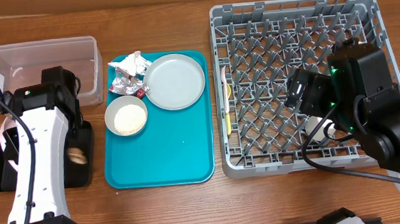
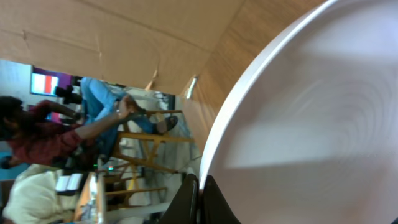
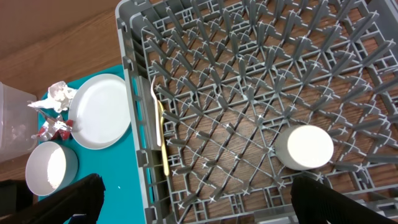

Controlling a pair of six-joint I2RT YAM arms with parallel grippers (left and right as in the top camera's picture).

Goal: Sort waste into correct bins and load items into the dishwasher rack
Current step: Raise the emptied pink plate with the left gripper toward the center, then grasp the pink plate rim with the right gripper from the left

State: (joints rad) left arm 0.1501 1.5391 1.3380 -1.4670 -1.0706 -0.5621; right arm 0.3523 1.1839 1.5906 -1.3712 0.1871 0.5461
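now left fingers (image 2: 183,205) clench the smooth pale plate (image 2: 311,112) by its rim; right fingers (image 3: 68,199) splayed, empty.

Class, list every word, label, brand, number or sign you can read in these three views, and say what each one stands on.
No text can be read in any view.
On the foil wrapper: red-and-silver print, too small to read.
On the screen in the left wrist view's background: red and white patches, blurred.
On the dishwasher rack, teal tray and grey plate: no markings visible.
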